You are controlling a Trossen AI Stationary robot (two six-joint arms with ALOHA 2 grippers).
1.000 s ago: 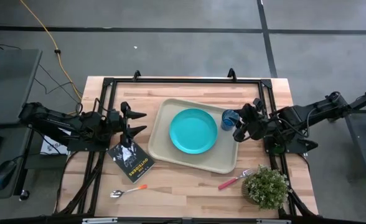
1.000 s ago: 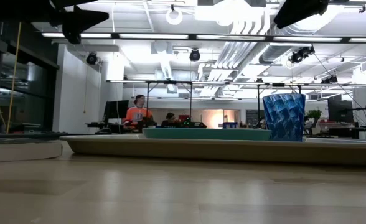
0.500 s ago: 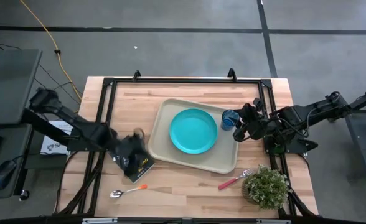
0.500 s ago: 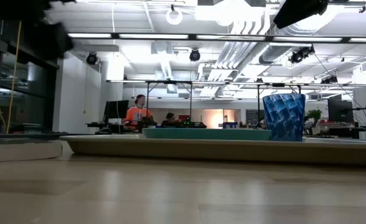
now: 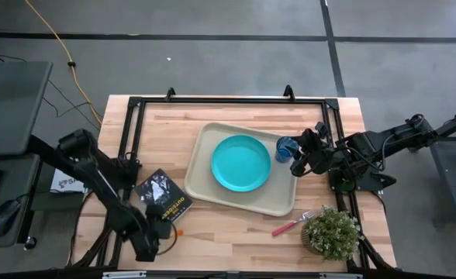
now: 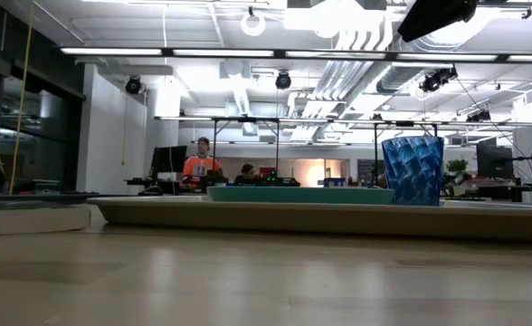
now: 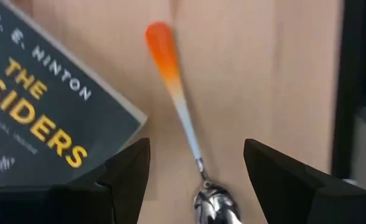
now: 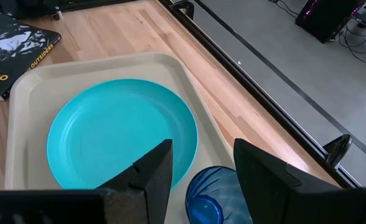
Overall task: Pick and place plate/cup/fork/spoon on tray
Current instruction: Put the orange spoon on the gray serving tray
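In the high view the left arm [image 5: 127, 221] covers most of the spoon [image 5: 178, 232] at lower left. The left wrist view cuts off the spoon's bowl [image 7: 215, 208] at the bottom edge, and the book [image 7: 40, 118] at the left.

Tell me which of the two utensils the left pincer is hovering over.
The spoon, with the orange handle, lying beside the dark book. The open left pincer straddles it. The red-pink-handled fork lies far across the table, by the plant.
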